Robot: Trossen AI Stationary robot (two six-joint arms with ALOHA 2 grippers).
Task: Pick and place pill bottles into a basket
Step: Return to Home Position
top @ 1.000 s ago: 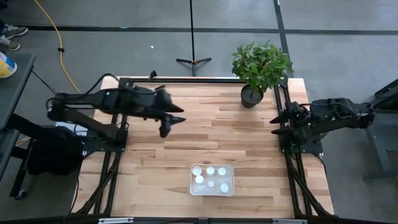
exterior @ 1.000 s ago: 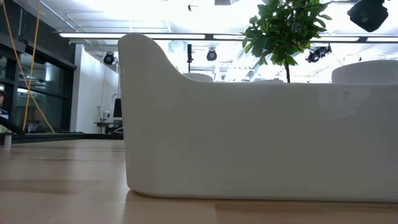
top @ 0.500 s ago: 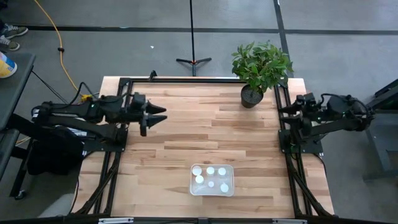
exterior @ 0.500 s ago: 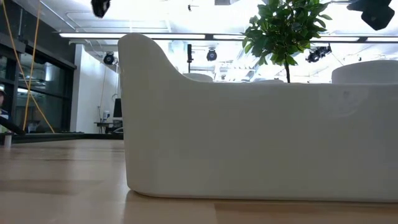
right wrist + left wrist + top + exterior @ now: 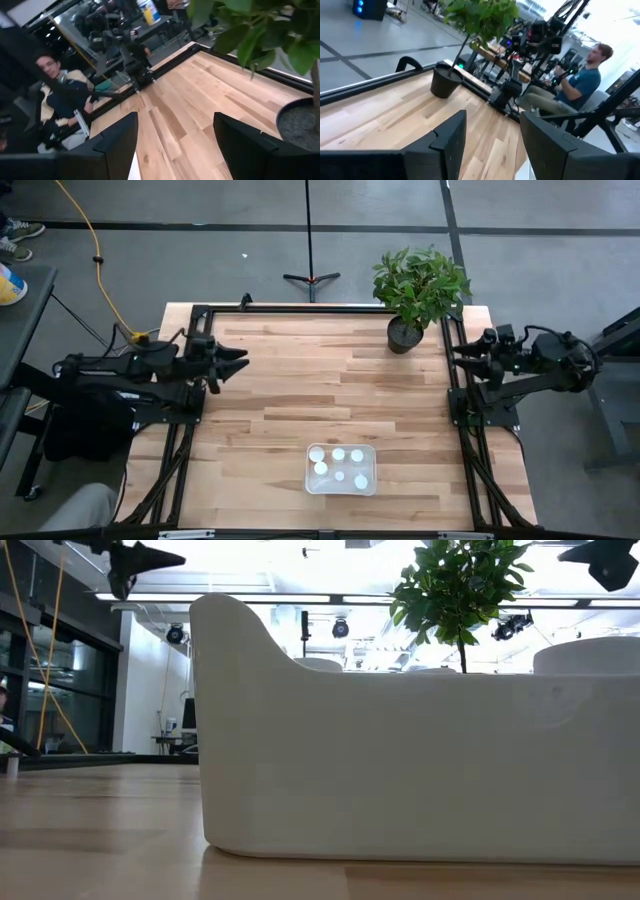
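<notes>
Wooden bench (image 5: 300, 395) holds the white basket (image 5: 342, 492) near its front edge, with the pill bottles (image 5: 339, 454) all inside it. Farther back, the left gripper (image 5: 243, 359) and right gripper (image 5: 455, 354) hang at the bench's sides, both partly open and empty. At the back stands a green plant (image 5: 420, 280).

The left hand (image 5: 240, 360) has drawn back to the table (image 5: 330, 395) edge, the right hand (image 5: 458, 355) slightly outward.

Smooth pale plank-wood table (image 5: 300, 400); matt translucent white plastic basket (image 5: 310, 483); white-capped pill bottles (image 5: 339, 454).
</notes>
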